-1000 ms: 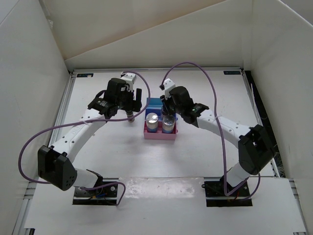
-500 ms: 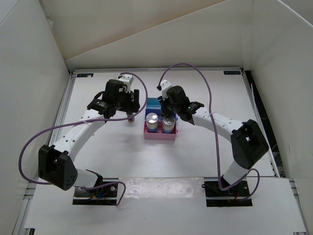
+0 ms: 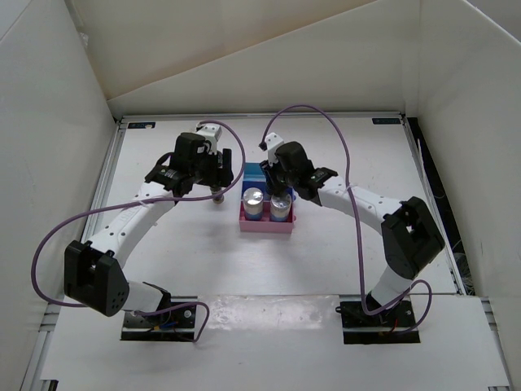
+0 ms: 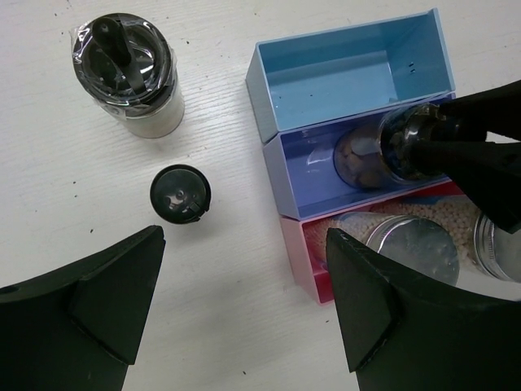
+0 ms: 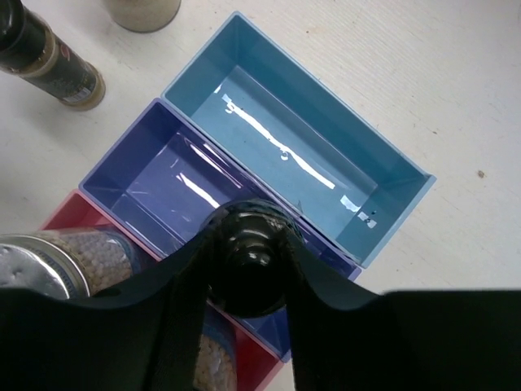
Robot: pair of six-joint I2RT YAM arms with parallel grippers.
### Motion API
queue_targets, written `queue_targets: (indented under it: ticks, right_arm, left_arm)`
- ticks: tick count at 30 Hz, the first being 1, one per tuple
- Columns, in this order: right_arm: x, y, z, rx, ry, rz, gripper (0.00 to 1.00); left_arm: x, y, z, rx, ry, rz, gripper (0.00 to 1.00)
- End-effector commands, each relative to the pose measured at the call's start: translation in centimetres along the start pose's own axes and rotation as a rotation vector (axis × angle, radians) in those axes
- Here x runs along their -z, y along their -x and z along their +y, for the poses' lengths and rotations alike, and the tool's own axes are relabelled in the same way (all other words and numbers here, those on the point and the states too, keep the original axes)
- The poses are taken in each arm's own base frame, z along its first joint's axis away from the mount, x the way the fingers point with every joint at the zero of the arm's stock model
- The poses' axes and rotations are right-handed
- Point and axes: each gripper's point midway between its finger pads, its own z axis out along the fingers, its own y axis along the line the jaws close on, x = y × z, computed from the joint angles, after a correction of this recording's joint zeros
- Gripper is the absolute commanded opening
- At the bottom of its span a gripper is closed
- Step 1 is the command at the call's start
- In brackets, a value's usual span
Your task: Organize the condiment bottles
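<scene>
The right gripper [image 5: 248, 262] is opening around the cap of a black-capped bottle [image 4: 364, 159] inside the purple middle tier of the rack [image 4: 262, 98]. The silver-topped bottles [image 4: 411, 248] stand in its pink front tier. The left gripper [image 4: 244, 238] hangs spread wide left of the rack, over the second black-capped bottle [image 4: 180, 194]. Risk noted: whether the loosened bottle's base is seated cannot be told, so an early release or a finger snagging the cap could topple it.

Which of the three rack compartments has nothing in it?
The light-blue rear compartment; the purple middle one holds a black-capped brownish bottle, the pink front one two silver-topped bottles.
</scene>
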Motion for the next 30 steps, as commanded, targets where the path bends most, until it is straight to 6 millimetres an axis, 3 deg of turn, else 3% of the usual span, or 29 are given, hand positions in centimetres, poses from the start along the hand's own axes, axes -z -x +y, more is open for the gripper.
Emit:
queue_targets:
  ticks: [1, 5, 16, 23, 24, 26, 27, 29, 30]
  right_arm:
    - [0.6, 3.5, -0.1, -0.011, 0.008, -0.088, 0.49]
    - [0.5, 3.2, -0.1, -0.011, 0.012, -0.080, 0.66]
    - [1.4, 3.8, -0.9, 0.004, -0.020, -0.100, 0.74]
    - [4.8, 5.2, -2.0, 0.014, -0.061, -0.161, 0.74]
    - [6.3, 6.1, -2.3, 0.008, -0.065, -0.197, 0.74]
    - [6.9, 5.9, -2.6, 0.009, -0.076, -0.206, 0.74]
    - [8.3, 6.9, -2.6, 0.012, -0.079, -0.246, 0.74]
    - [8.9, 6.7, -3.0, 0.024, -0.099, -0.248, 0.74]
    - [10.3, 7.6, -3.2, 0.030, -0.117, -0.282, 0.74]
  left_arm:
    - [0.1, 0.4, -0.3, 0.012, -0.021, -0.018, 0.91]
    - [0.0, 0.4, -0.3, 0.018, -0.021, -0.017, 0.91]
    - [-0.2, -0.1, -0.3, 0.024, -0.022, -0.002, 0.91]
    - [-1.4, -1.8, 0.4, 0.034, 0.008, 0.048, 0.91]
    - [-1.6, -1.9, 0.7, 0.031, 0.022, 0.048, 0.91]
    - [-2.1, -2.4, 1.0, 0.024, 0.033, 0.065, 0.91]
    - [-2.3, -2.4, 1.3, 0.025, 0.040, 0.065, 0.91]
    - [-2.9, -2.2, 1.7, 0.021, 0.050, 0.076, 0.91]
    - [-3.2, -2.1, 2.1, 0.024, 0.057, 0.076, 0.91]
